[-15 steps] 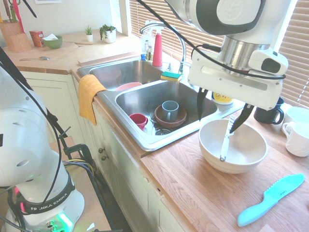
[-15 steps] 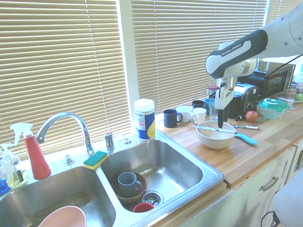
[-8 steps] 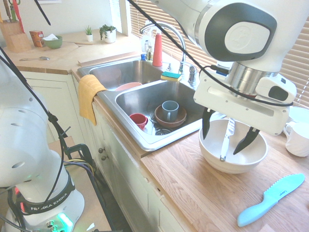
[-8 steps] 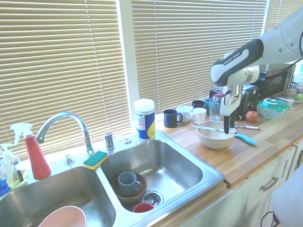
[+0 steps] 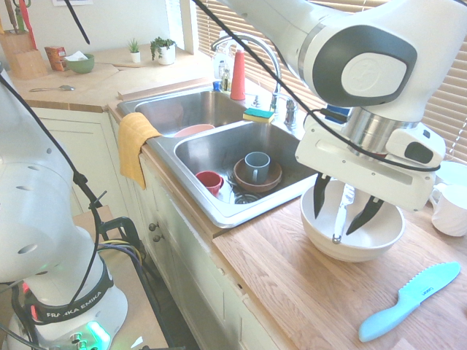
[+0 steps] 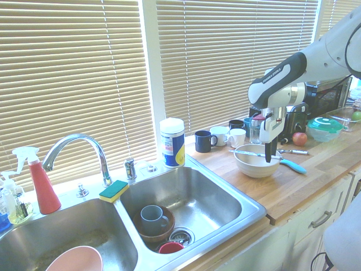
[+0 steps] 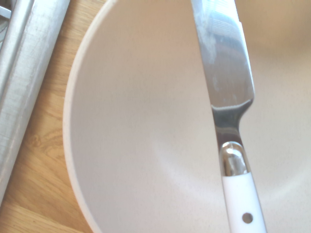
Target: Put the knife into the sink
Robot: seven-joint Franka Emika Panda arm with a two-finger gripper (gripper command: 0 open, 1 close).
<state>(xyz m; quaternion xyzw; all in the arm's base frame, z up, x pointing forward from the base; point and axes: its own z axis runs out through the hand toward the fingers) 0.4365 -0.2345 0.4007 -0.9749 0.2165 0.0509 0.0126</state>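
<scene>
1. Hanging over the sink's front edge at far left, a yellow cloth (image 5: 134, 143) drapes down the cabinet face.
2. Sink (image 5: 219, 211): double basin, steel. Far basin holds a pink bowl (image 5: 193, 130). Near basin holds a red cup (image 5: 209, 181) and a grey-blue mug (image 5: 256, 166) standing in a brown dish (image 5: 257, 179).
3. Red spray bottle (image 5: 238, 75) and a yellow-green sponge (image 5: 258, 114) sit on the sink's back ledge by the faucet (image 5: 252, 45).
4. Cream bowl (image 5: 352, 223) stands on the worktop (image 5: 306, 288) just right of the sink.
5. Knife (image 5: 340, 216), white handle, grey blade, lies across the bowl, leaning on its rim.
6. Gripper (image 5: 341, 209) points straight down into the bowl, its fingers partly spread, one either side of the knife. Cannot tell whether either touches it; nothing is lifted.
7. Light blue serrated knife (image 5: 408, 300) lies flat on the worktop at lower right, well apart from the bowl.
8. White mug (image 5: 450, 209) at the right edge.
</scene>
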